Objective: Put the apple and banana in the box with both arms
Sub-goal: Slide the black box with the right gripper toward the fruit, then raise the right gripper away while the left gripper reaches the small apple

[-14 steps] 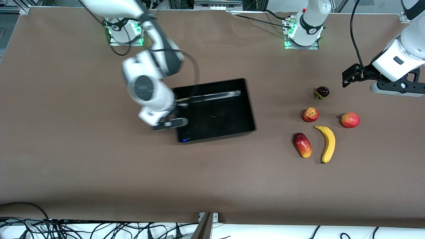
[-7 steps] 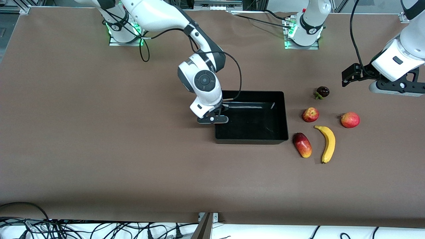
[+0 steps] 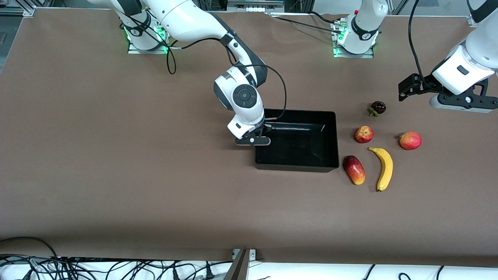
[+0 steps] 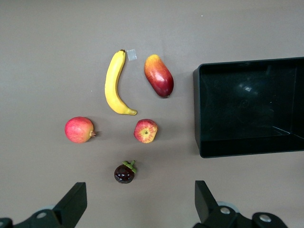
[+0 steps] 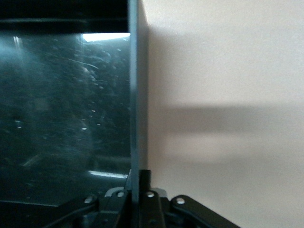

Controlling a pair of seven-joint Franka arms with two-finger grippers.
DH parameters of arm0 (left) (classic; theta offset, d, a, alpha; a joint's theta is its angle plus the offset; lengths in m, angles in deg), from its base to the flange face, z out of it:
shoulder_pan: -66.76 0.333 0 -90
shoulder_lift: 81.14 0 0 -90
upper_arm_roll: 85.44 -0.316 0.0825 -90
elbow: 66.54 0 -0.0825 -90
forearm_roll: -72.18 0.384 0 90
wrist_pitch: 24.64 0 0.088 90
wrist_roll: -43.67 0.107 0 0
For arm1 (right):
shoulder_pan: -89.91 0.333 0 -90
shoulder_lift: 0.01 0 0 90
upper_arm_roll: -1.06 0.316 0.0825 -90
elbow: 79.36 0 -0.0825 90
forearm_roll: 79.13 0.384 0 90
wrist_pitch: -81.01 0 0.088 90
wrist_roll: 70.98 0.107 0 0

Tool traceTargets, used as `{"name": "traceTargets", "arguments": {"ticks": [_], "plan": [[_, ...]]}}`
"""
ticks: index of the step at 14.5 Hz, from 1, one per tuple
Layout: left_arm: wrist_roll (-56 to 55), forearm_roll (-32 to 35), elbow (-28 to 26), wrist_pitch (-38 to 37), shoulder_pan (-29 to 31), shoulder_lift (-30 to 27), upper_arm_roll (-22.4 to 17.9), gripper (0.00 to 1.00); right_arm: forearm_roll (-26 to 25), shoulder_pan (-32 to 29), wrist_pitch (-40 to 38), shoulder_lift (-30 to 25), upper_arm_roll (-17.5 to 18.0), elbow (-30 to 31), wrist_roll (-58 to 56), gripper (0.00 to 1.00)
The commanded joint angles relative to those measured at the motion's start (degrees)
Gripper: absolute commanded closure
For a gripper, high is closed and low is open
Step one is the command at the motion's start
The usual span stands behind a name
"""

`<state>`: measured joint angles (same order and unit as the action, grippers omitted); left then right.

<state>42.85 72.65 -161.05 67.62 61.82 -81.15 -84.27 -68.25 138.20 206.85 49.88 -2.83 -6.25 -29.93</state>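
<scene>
Box (image 3: 307, 165) on table, wall pinched by right gripper (image 3: 255, 140) at the end toward the right arm. Banana (image 3: 385, 168) and apple (image 3: 363, 134) beside box. Left gripper (image 4: 137, 209) spread wide over the fruit.

My left gripper (image 4: 137, 209) shows only its two fingertips, the rest cut off by the edge. The box (image 4: 247, 109) runs past the edge in both wrist views.
</scene>
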Motion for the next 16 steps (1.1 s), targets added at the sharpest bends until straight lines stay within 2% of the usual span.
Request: {"name": "traceTargets", "arguments": {"ticks": [1,4,6,10,13,15,16], "plan": [[-0.85,1.29,1.79,-1.56,-0.33,0.80,0.14,0.00,0.98,0.85,1.24,1.09,-0.50,-1.65,-0.08,0.00],[-1.81,1.38,1.00,-5.06,-0.42,1.32,0.14,0.00,1.07,0.15,0.64,-1.10,-0.94,-1.83,-0.35,0.00],[-1.29,1.38,0.91,-5.87,0.02,3.16,0.06,0.00,0.55,-1.51,-1.64,-4.69,-1.64,-1.83,-0.53,0.00],[-0.85,4.36,-0.22,-5.08,0.37,7.38,0.06,0.00,0.89,-8.10,-13.83,-15.15,-6.64,-1.65,-7.62,0.00],[-0.41,4.45,-3.29,-1.05,1.07,13.08,0.06,0.00,1.51,-13.89,-26.48,-22.71,-9.46,-1.13,-17.11,0.00],[2.13,4.45,-10.21,8.40,3.43,14.16,0.06,0.00,1.95,-17.59,-33.00,-28.94,-10.08,2.02,-22.57,0.00],[4.06,4.45,-13.65,13.76,3.88,14.16,-0.03,0.00,1.95,-18.13,-34.85,-32.54,-12.08,4.73,-24.77,0.00]]}}
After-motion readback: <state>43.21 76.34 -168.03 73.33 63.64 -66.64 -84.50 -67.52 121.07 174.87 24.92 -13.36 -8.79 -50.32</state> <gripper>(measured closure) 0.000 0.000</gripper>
